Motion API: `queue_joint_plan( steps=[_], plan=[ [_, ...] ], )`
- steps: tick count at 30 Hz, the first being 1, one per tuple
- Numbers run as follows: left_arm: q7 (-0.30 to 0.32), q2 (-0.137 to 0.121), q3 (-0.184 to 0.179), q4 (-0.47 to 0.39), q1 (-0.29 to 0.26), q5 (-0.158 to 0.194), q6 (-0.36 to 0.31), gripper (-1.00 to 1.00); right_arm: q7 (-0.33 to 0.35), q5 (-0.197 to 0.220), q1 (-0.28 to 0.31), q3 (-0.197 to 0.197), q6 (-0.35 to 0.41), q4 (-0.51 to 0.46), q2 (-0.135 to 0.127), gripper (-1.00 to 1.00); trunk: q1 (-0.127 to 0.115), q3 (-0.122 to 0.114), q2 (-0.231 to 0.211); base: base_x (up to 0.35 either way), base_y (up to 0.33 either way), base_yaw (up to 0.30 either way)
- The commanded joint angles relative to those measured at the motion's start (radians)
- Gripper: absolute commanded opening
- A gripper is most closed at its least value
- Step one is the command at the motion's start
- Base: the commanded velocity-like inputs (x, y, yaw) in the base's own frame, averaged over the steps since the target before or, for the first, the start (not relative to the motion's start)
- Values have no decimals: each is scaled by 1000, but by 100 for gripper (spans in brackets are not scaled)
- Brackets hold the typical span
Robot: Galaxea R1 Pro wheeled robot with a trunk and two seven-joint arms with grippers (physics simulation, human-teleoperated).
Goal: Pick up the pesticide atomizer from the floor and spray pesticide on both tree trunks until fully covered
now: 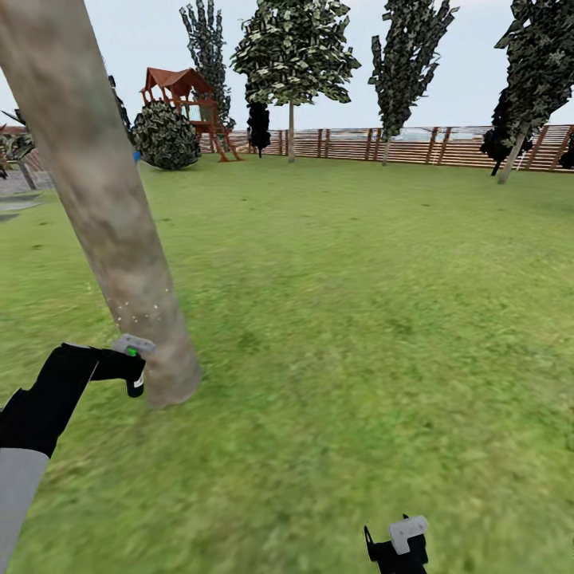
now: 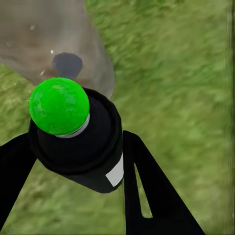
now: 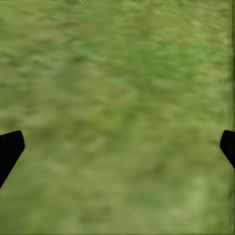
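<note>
A thick grey-brown tree trunk [image 1: 112, 215] leans across the left of the head view, rooted in the lawn. A few white pesticide specks [image 1: 137, 307] dot its lower part. My left gripper [image 1: 134, 375] is shut on the pesticide atomizer [image 2: 81, 142], a black bottle with a green cap [image 2: 59, 105], held right beside the trunk's base [image 2: 49, 44]. Both black fingers [image 2: 147, 186] clamp the bottle's sides. My right gripper [image 1: 399, 546] hangs low at the bottom edge, open over bare grass, its fingertips [image 3: 10, 149] spread wide apart.
Open lawn [image 1: 359, 319] stretches ahead to a brown slat fence [image 1: 414, 143]. Further trees [image 1: 295, 56] stand along the fence. A red-roofed play tower [image 1: 187, 108] and a round bush [image 1: 166, 137] sit at the back left.
</note>
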State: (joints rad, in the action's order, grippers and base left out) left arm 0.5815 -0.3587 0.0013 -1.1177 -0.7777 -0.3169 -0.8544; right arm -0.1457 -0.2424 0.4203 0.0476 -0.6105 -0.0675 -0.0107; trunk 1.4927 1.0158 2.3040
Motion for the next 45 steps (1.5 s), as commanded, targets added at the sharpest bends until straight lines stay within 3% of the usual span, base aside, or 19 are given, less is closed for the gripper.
queue_joint_plan(
  steps=[1,6,12,14,17,20,24,28,29,32,34,35,36,38,39,42,44,45],
  plan=[
    [0,-1,4,11,0,0,-2,-100,0,0,0,0,0,0,0,100,0,0,0,210,-212,2],
    [-45,-9,91,114,2,-4,-5,-100,0,0,0,0,0,0,0,100,0,0,0,235,-190,0],
    [-75,13,98,120,4,-5,-8,-100,0,0,0,0,0,0,0,100,0,0,0,242,-183,0],
    [-83,8,103,122,8,-4,-8,-100,0,0,0,0,0,0,0,100,0,0,0,242,-183,0],
    [-163,-14,110,122,65,-4,-5,-100,0,0,0,0,0,0,0,100,0,0,0,128,-95,0],
    [-196,-23,111,122,104,-2,-2,-100,0,0,0,0,0,0,0,100,0,0,0,22,-17,0],
    [-206,-15,113,122,117,3,-4,-100,0,0,0,0,0,0,0,100,0,0,0,2,-2,2],
    [-207,11,117,123,118,16,-7,-100,0,0,0,0,0,0,1,100,0,0,0,0,0,193],
    [-207,10,126,123,118,17,-7,-100,0,0,0,0,0,0,1,100,0,0,0,0,0,262],
    [-202,5,284,158,118,13,1,-100,0,0,0,0,0,0,1,100,0,0,0,0,0,274],
    [-202,7,316,165,118,11,3,-100,0,0,0,0,0,0,1,100,0,0,0,0,0,250],
    [-204,15,309,167,118,13,3,-100,0,0,0,0,0,0,1,100,0,0,0,0,0,76],
    [-208,47,250,168,119,14,2,-100,0,0,0,0,0,0,0,100,0,0,0,0,0,10],
    [-209,71,237,168,118,12,2,-100,0,0,0,0,0,0,0,100,0,0,0,0,0,3],
    [-209,70,237,168,118,12,2,-100,0,0,0,0,0,0,0,100,0,0,0,0,0,1],
    [-206,30,261,170,119,12,3,-100,0,0,0,0,0,0,0,100,0,0,0,0,0,0],
    [-206,29,262,171,132,14,5,-100,0,0,0,0,0,0,0,100,0,0,0,0,0,0],
    [-207,46,259,171,146,14,6,-100,0,0,0,0,0,0,0,100,0,0,0,0,0,0]
  ],
)
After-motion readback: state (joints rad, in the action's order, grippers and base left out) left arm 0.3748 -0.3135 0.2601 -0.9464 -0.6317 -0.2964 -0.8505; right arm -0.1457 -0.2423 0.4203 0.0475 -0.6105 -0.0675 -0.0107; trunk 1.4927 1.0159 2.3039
